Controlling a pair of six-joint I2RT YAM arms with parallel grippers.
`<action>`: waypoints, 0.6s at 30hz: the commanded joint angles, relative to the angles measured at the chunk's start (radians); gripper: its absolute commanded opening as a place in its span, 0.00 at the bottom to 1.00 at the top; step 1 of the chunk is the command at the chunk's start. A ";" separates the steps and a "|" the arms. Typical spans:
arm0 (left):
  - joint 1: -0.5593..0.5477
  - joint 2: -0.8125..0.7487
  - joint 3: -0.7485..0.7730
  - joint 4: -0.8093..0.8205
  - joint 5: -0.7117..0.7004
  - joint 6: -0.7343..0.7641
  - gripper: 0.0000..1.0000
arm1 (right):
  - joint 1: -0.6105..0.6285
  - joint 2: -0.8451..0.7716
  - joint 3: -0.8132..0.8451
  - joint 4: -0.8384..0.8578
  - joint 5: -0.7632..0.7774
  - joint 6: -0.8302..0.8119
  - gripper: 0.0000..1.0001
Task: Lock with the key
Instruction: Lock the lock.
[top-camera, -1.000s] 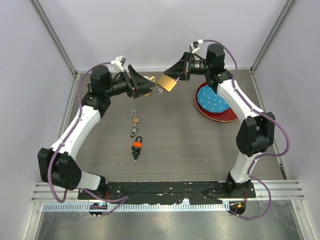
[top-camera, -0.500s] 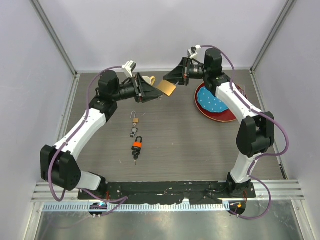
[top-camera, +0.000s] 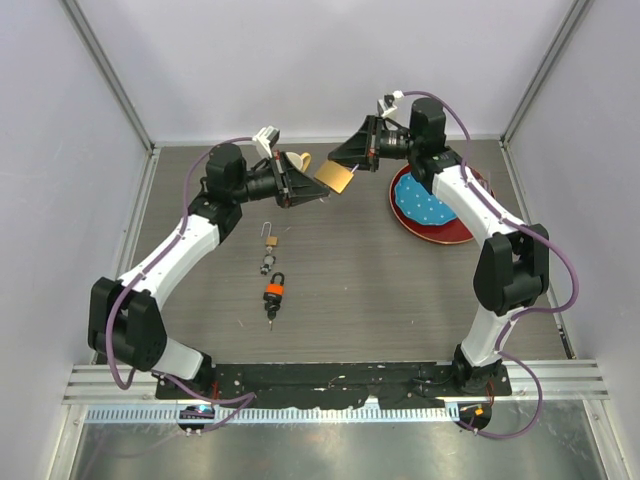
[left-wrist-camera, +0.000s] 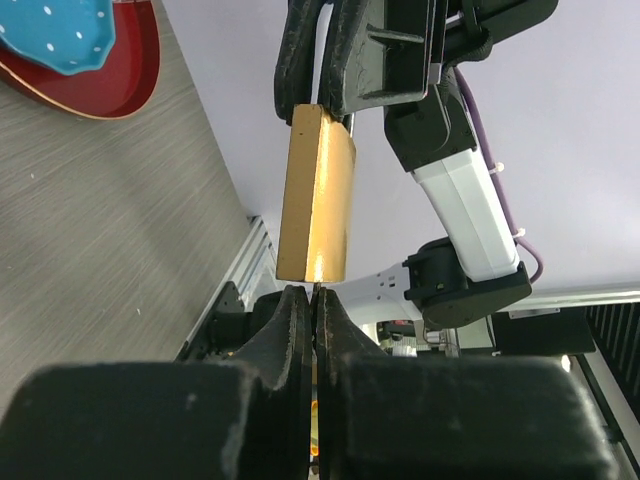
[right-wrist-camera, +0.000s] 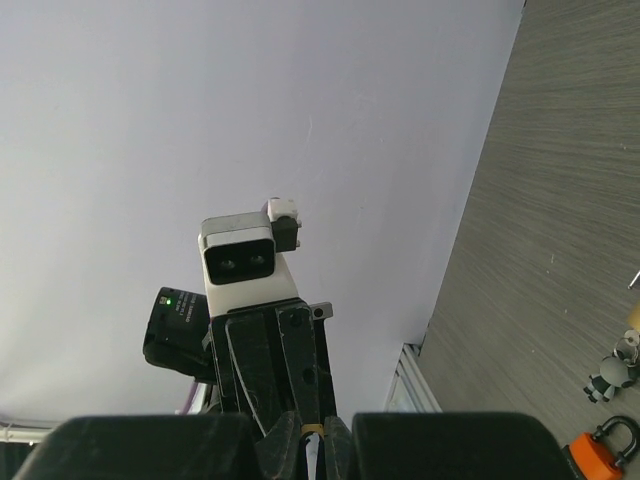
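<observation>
Left pincer (left-wrist-camera: 314, 300) now clamped on key (left-wrist-camera: 316, 290), right pincer (left-wrist-camera: 322, 98) holding padlock (left-wrist-camera: 318, 195)

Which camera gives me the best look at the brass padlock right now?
Left wrist: the padlock shows large, gripped by the right hand. Top external shows it small; right wrist, only a brass sliver.

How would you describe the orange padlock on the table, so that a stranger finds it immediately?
On the table, left of its middle, three small things lie in a short line. The orange padlock is the one nearest the table's near edge. Only it is bright orange; the small brass lock and the grey piece are not.
</observation>
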 joint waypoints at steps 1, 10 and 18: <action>-0.013 0.000 0.011 0.084 0.044 -0.005 0.00 | 0.009 -0.045 0.068 0.085 -0.005 0.046 0.02; -0.012 -0.034 -0.012 0.089 0.047 -0.022 0.00 | 0.009 -0.014 0.091 0.079 -0.014 0.047 0.02; -0.012 -0.109 -0.113 0.104 0.029 -0.037 0.00 | 0.008 -0.006 0.119 0.072 0.000 0.044 0.02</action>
